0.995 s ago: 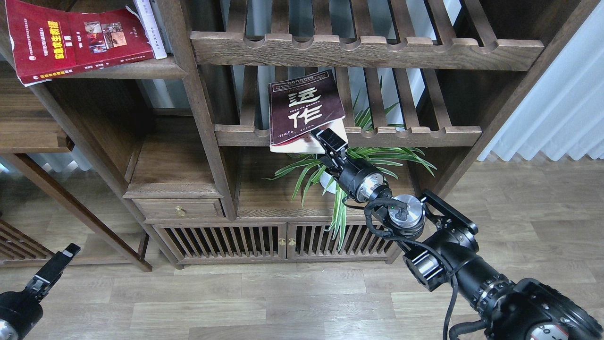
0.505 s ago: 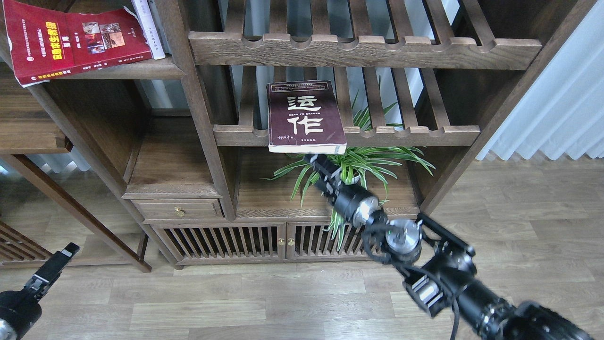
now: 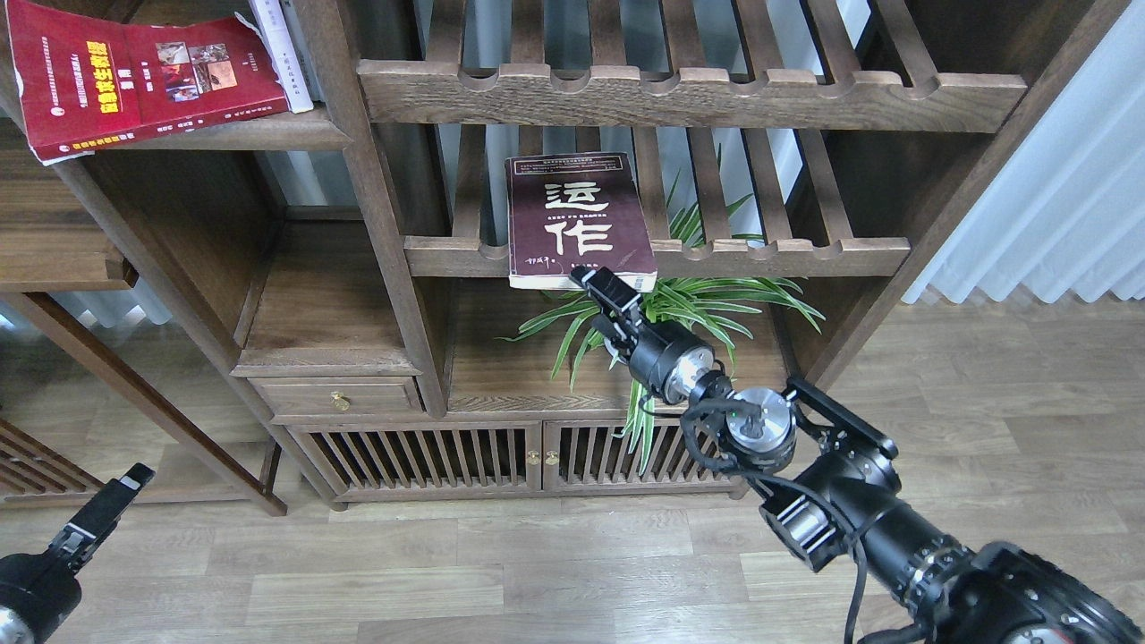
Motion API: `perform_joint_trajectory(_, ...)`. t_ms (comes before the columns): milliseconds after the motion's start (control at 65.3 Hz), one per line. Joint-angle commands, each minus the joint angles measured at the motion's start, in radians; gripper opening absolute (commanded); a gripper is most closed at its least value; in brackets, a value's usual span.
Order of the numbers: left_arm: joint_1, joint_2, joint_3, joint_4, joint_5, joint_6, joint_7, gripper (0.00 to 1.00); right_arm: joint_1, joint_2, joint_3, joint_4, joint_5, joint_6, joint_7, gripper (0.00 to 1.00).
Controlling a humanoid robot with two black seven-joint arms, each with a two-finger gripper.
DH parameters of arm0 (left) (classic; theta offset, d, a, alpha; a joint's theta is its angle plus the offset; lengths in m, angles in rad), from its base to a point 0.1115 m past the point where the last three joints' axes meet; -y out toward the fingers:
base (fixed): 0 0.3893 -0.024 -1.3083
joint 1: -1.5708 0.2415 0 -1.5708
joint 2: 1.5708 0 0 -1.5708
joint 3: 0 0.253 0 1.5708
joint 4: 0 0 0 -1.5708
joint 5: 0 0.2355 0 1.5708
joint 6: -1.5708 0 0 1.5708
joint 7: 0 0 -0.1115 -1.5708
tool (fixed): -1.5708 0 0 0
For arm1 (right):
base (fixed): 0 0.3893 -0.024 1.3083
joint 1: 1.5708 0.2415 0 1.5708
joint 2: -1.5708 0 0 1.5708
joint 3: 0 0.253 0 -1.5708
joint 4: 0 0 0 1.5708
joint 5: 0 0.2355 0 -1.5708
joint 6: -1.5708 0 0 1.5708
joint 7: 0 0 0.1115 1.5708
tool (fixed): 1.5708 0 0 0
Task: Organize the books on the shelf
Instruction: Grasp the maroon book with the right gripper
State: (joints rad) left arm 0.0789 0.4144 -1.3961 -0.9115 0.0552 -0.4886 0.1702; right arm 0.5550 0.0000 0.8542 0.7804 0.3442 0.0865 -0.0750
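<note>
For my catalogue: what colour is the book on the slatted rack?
Dark maroon with white characters; head view.

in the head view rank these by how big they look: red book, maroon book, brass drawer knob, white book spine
1. red book, partly cut off by the frame edge
2. maroon book
3. white book spine, only a thin strip showing
4. brass drawer knob
The red book sits nearer the camera, so the top two are unsure.

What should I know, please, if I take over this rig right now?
Right gripper: at the maroon book's front lower edge; open or shut unclear.
Left gripper: low at left, holding nothing; state unclear.
Maroon book lies flat on the slatted rack, overhanging its front.
Red book lies on the plank shelf upper left, beside a white book.
Left: move the maroon book to that shelf, tidy all three.
</note>
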Motion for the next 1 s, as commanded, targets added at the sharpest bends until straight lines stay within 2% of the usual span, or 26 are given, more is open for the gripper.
perform_joint_trajectory(0,-0.001,0.0,-0.003,0.0,0.0,0.0,0.0,1.0,0.022,0.0,-0.001,-0.038,0.007,-0.002,0.0,0.92)
perform_joint_trajectory(107,-0.001,0.0,-0.003,-0.001,0.0,0.0,0.0,1.0,0.054,0.0,-0.001,-0.069,0.025,-0.004,0.0,0.91)
perform_joint_trajectory(306,-0.001,0.0,-0.004,-0.001,0.0,0.0,0.0,1.0,0.059,0.0,-0.007,-0.07,0.051,-0.016,-0.002,0.75)
perform_joint_trajectory(582,-0.001,0.001,-0.011,0.0,0.0,0.0,0.0,1.0,0.072,0.0,-0.009,-0.081,0.052,-0.025,0.0,0.6)
perform_joint_trajectory(781,0.001,0.001,-0.012,0.0,0.0,0.0,0.0,1.0,0.072,0.0,-0.012,-0.079,0.048,-0.048,0.0,0.59)
perform_joint_trajectory(842,0.002,0.001,-0.014,0.0,0.0,0.0,-0.002,1.0,0.074,0.0,-0.012,-0.079,0.048,-0.059,0.001,0.53)
perform_joint_trajectory(980,0.009,0.001,-0.018,0.0,0.0,0.0,0.0,1.0,0.074,0.0,-0.012,-0.079,0.047,-0.057,0.001,0.52)
